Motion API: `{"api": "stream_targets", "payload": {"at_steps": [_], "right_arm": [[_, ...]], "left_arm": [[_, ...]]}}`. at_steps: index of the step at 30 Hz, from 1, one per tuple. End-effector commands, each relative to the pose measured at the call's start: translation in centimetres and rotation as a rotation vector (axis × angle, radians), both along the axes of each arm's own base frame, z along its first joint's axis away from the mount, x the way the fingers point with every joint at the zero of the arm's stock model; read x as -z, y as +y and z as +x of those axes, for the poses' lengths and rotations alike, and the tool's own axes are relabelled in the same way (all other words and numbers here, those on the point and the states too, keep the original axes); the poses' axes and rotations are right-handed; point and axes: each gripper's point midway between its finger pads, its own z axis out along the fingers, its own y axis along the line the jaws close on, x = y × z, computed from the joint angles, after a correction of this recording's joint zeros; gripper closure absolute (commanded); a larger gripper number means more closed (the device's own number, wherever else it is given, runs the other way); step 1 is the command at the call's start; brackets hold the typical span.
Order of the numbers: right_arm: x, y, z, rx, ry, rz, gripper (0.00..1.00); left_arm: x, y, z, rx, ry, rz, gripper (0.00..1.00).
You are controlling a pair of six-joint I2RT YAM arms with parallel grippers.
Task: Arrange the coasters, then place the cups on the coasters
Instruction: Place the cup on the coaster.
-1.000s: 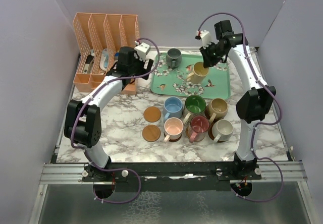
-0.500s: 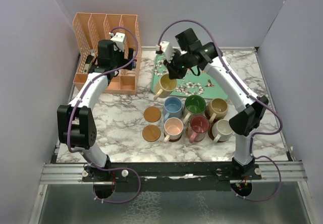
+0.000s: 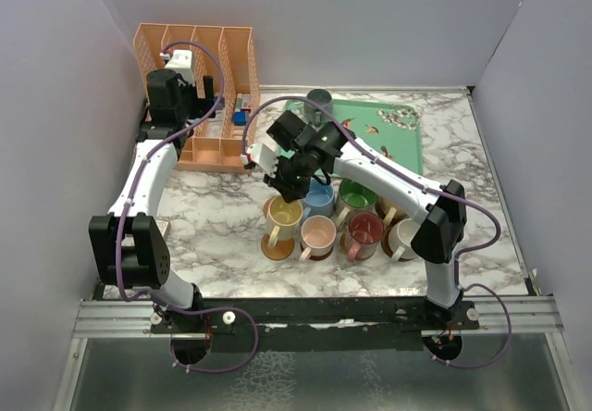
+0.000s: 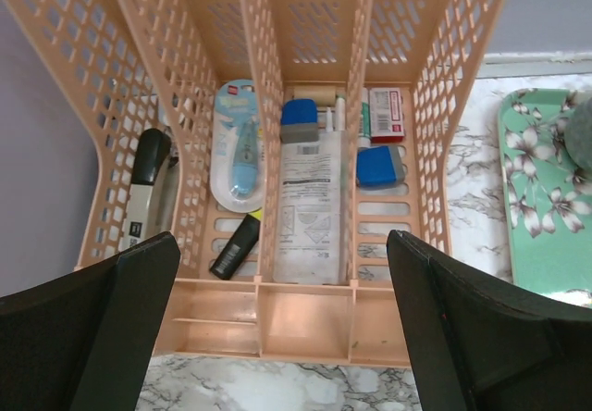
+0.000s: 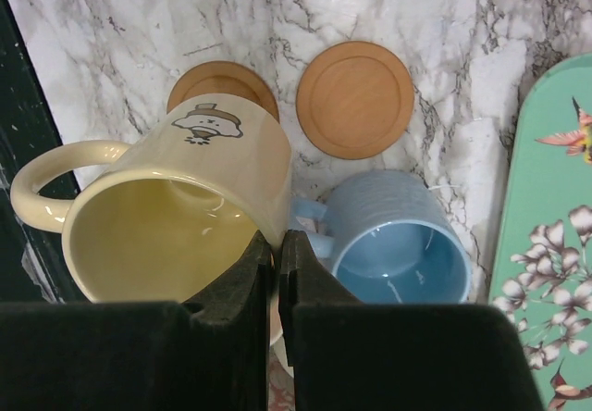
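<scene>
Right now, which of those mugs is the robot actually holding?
The yellow mug with the cartoon print: the right arm's fingers pinch its rim, tilting it above a bare coaster. The rest stand free.

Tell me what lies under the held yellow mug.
A tan coaster peeks out beyond the yellow mug, its near part covered. The mug is held above it, not resting on it.

The blue mug [image 5: 398, 263] crowds the bare coaster [image 5: 355, 99]

The organizer rack [image 3: 236, 59] stands upper left on the table [image 3: 213, 226], the tray [image 3: 402, 138] right of it, bearing a lone mug [image 3: 319, 102]. Below the tray, clustered mugs [image 3: 365, 229] form two rows; at their left a raised mug [image 3: 284, 212] hangs over coasters [image 5: 355, 99].
</scene>
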Motion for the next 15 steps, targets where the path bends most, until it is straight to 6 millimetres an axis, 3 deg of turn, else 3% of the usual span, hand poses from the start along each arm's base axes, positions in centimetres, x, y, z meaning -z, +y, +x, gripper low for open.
{"api": "stream_targets", "payload": {"at_steps": [1,6,15], "right_arm": [[-0.1,2.1,-0.1,0.014,-0.038,0.046,0.99],[2.6,2.9,-1.0,0.019,-0.004,0.016,0.99],[5.2,3.7,-1.5,0.064,0.026,-0.028,0.99]], "left_arm": [[-1.5,2.1,-0.8,-0.069,-0.055,0.017,0.01],[-1.5,2.7,-1.1,-0.075,-0.076,0.028,0.01],[-0.9,2.6,-1.1,-0.066,-0.068,0.026,0.01]]}}
